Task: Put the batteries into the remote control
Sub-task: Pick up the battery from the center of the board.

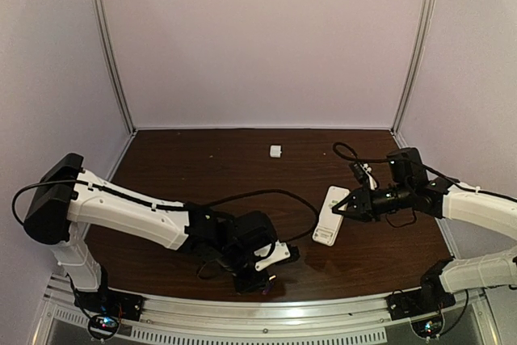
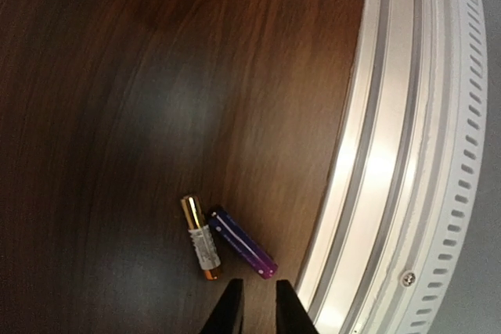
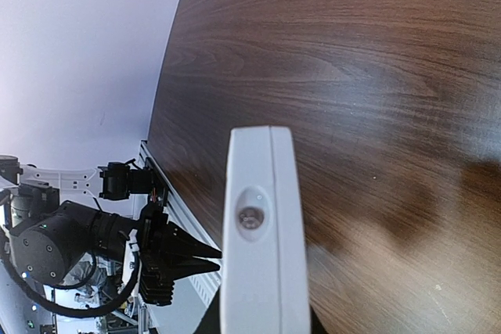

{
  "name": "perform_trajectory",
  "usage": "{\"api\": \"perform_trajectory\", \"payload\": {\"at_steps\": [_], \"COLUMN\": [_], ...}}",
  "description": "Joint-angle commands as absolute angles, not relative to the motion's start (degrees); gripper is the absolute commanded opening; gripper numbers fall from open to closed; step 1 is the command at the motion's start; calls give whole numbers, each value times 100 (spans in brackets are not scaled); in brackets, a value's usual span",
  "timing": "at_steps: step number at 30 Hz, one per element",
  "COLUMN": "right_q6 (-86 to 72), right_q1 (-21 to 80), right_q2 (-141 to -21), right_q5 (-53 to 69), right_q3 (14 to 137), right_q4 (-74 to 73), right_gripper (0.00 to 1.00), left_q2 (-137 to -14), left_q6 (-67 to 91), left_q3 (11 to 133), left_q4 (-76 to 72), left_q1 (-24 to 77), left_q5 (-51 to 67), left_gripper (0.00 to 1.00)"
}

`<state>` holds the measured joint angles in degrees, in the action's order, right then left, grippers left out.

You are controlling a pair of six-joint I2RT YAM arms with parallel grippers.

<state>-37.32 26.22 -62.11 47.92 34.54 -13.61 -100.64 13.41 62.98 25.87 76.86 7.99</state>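
Note:
Two batteries lie side by side on the dark wood table close to its near rail: a gold-and-silver one (image 2: 201, 238) and a purple one (image 2: 243, 242). My left gripper (image 2: 258, 303) hovers just short of them, its jaws narrowly apart with nothing between them; from above the left gripper (image 1: 258, 282) sits at the table's front edge and hides the batteries. The white remote control (image 1: 331, 216) is at centre right, and my right gripper (image 1: 349, 209) is shut on its long side. In the right wrist view the remote control (image 3: 262, 232) stands edge-on, covering most of the fingers.
A small flat white squarish piece (image 1: 275, 151) lies far back near the wall. The aluminium rail (image 2: 391, 154) runs along the near table edge right beside the batteries. The left arm's black cable (image 1: 266, 194) loops over the table between the arms.

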Motion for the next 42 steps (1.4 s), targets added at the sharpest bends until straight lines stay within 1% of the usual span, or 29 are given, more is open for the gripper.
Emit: {"api": "perform_trajectory", "payload": {"at_steps": [1,14,20,42], "right_q6": [-3604,-3577,-3577,-3554], "right_q1": [2558,2514,2505,2453], "right_q2": [-6086,-6027,-6005,-6038], "right_q5": [4816,4834,4842,4886], "right_q3": [3399,3379,3376,3349], "right_q4": [-1356,-1406,-1414,-1357], "right_gripper": [0,0,0,0], "left_q2": [-10307,-10750,-10866,-11191], "left_q6": [1460,1238,1194,965], "left_q3": [6542,6858,6962,7277], "left_q4": [2709,2869,2926,3133], "left_q1": [7743,7805,7797,7812], "left_q5": [691,594,574,389], "left_gripper": [15,15,17,16]}}
